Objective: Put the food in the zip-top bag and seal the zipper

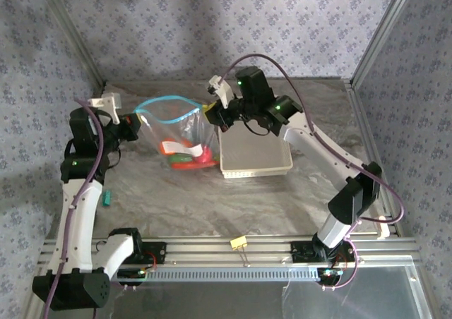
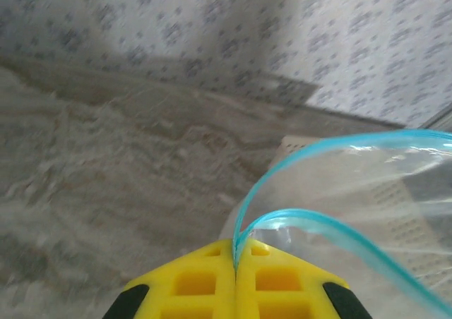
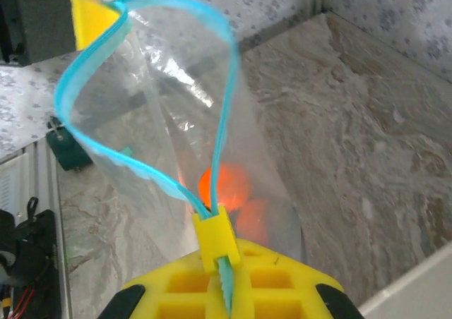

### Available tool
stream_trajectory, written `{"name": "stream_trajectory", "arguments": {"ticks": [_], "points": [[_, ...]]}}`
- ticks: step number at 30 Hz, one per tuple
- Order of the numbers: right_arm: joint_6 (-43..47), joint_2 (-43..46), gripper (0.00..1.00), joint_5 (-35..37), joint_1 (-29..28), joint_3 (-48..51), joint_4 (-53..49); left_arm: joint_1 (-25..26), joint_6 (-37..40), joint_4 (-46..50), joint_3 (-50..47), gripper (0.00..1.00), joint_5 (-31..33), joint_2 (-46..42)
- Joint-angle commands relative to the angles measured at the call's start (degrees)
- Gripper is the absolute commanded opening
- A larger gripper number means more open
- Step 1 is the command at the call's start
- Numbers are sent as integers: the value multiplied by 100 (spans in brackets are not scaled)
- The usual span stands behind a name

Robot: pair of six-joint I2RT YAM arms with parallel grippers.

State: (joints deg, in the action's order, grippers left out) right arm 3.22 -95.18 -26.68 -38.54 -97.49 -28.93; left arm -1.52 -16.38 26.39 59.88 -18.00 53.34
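Marbled grey table surface, enclosed by patterned walls. On it, the clear bag hangs between both arms, just left of the white basket, with its mouth spread into an open loop.

The food lies at the bottom of the bag. From above, separate red, pink, green and orange pieces can be made out, with a white strip across them. The right wrist view shows two orange round fruits through the film. In the left wrist view the film is blurred and the basket's perforated wall shows through it.

Fingers of the left gripper are pressed together on the blue zipper at the left end of the mouth. Those of the right gripper are clamped on the opposite end, where a small yellow block straddles the strip.
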Motion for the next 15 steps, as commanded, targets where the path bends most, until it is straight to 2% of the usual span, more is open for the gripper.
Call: {"name": "stream_trajectory", "arguments": {"ticks": [1, 8, 15], "points": [[-268, -53, 0, 223, 181, 406, 251, -56, 127, 235, -189, 0, 511, -57], [-384, -200, 0, -104, 465, 884, 662, -54, 226, 182, -208, 0, 458, 158], [-323, -125, 0, -433, 455, 977, 971, -60, 306, 24, -163, 0, 154, 276]]}}
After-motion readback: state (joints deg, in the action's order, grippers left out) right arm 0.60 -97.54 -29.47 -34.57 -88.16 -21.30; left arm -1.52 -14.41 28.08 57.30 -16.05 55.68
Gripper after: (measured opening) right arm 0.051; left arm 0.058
